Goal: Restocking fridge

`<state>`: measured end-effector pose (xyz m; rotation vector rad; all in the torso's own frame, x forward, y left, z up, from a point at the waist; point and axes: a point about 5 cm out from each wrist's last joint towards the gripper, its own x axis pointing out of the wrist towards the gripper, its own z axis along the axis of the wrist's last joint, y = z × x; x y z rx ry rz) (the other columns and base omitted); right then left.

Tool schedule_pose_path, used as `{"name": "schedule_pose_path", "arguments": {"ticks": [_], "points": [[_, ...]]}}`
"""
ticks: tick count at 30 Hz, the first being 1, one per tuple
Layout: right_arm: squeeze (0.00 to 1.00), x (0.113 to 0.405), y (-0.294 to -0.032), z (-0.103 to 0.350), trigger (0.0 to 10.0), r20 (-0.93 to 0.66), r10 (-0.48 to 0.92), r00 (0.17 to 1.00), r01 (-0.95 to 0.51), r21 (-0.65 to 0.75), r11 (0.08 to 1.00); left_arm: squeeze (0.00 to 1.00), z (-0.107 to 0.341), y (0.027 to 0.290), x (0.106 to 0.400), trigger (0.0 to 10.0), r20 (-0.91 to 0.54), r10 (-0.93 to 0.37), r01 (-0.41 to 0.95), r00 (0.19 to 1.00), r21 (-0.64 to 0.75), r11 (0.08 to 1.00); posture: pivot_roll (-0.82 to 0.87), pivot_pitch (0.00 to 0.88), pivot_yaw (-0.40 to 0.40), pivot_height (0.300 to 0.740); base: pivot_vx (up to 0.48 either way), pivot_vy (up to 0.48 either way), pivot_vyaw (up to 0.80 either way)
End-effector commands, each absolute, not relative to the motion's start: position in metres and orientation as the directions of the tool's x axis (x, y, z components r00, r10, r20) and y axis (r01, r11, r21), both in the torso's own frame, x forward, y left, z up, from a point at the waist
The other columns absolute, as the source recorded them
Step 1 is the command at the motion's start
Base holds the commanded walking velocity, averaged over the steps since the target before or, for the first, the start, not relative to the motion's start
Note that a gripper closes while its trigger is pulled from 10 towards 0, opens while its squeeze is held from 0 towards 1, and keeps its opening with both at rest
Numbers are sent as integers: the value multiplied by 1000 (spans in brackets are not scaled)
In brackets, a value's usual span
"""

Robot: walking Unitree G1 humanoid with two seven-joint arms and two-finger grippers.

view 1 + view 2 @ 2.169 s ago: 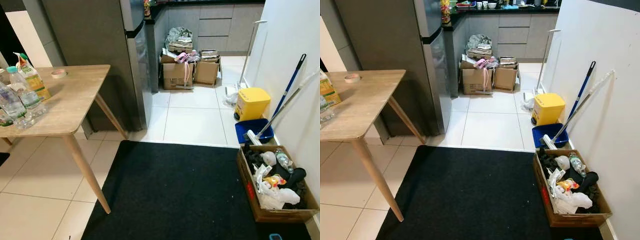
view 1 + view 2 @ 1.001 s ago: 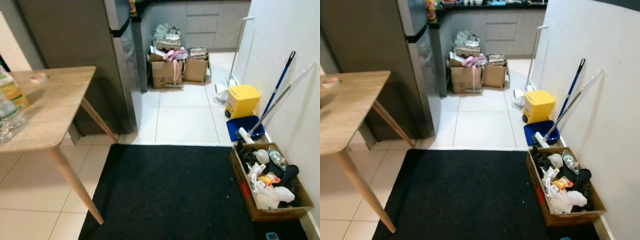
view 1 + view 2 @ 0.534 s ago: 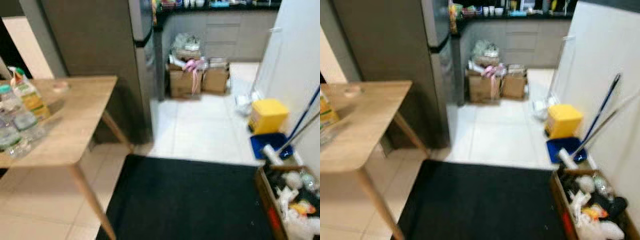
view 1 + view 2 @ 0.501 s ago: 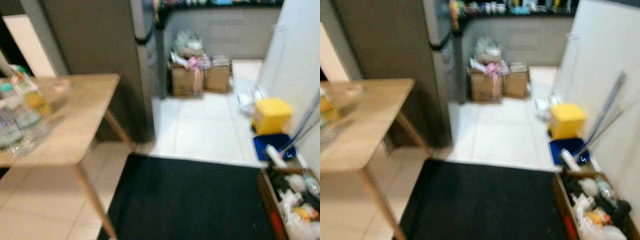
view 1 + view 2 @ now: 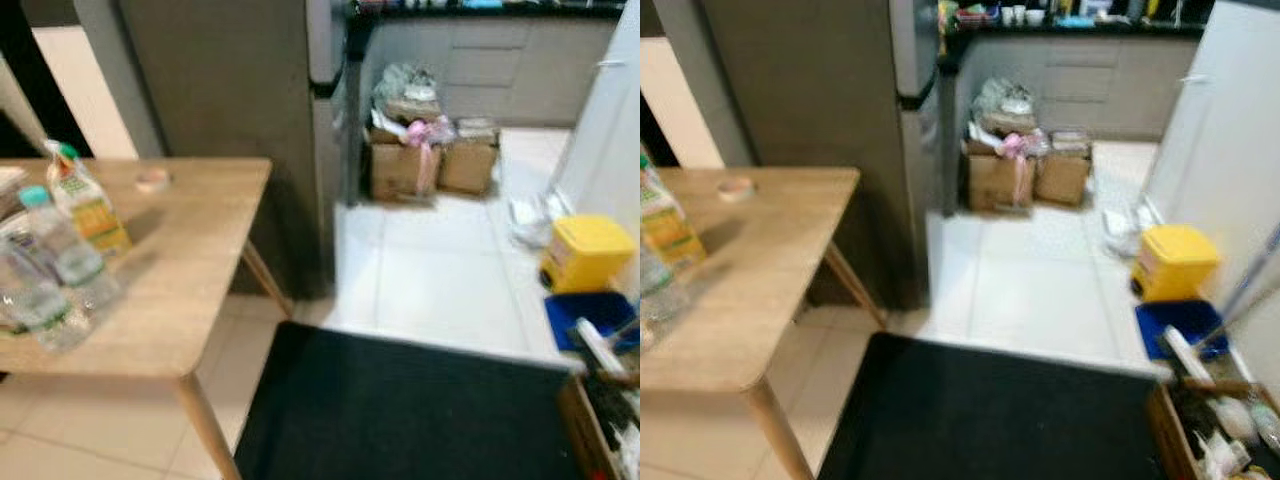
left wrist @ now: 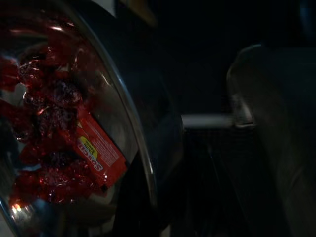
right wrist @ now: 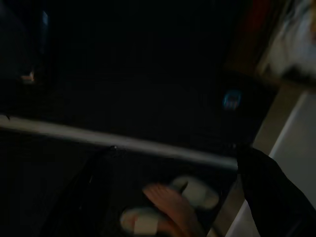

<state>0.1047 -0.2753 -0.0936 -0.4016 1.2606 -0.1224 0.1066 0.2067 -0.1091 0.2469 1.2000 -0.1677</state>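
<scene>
The tall grey fridge [image 5: 220,120] stands shut behind the wooden table [image 5: 190,290]. At the table's left end stand clear water bottles [image 5: 65,255] and a yellow-labelled juice bottle [image 5: 85,205], with a roll of tape [image 5: 152,180] farther back. In the dark left wrist view an open rounded bowl of red items with a red sachet [image 6: 64,128] sits close beside my left gripper [image 6: 197,163]. Whether the gripper holds it is unclear. My right gripper [image 7: 173,192] hangs low over the black mat.
A black mat [image 5: 400,410] covers the floor in front of me. Cardboard boxes [image 5: 420,165] sit past the fridge, with a yellow bin [image 5: 587,250] and a blue dustpan [image 5: 590,315] on the right. A box of clutter [image 5: 1220,430] stands by the wall. A person's slippered foot [image 7: 168,202] is near.
The whole scene has shifted to the right in the picture and is blurred, so the camera has turned. The table and bottles now take up more of the view. No object has visibly moved.
</scene>
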Motion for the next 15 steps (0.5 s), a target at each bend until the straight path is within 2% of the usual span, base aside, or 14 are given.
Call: {"name": "schedule_pose_path", "arguments": {"ticks": [1, 15], "points": [[0, 99, -272, -96, 10000, -907, -299, 295, -126, -347, 929, 0, -112, 199, 98, 10000, -944, -20, 250, 329, 67, 966, -115, 0, 22, 740, 0, 0, 0], [0, 98, -276, -95, 10000, -906, -306, 294, -116, -352, 929, 0, -112, 198, 100, 10000, -944, -29, 269, 329, 64, 961, -123, 0, 24, 740, 0, 0, 0]]}}
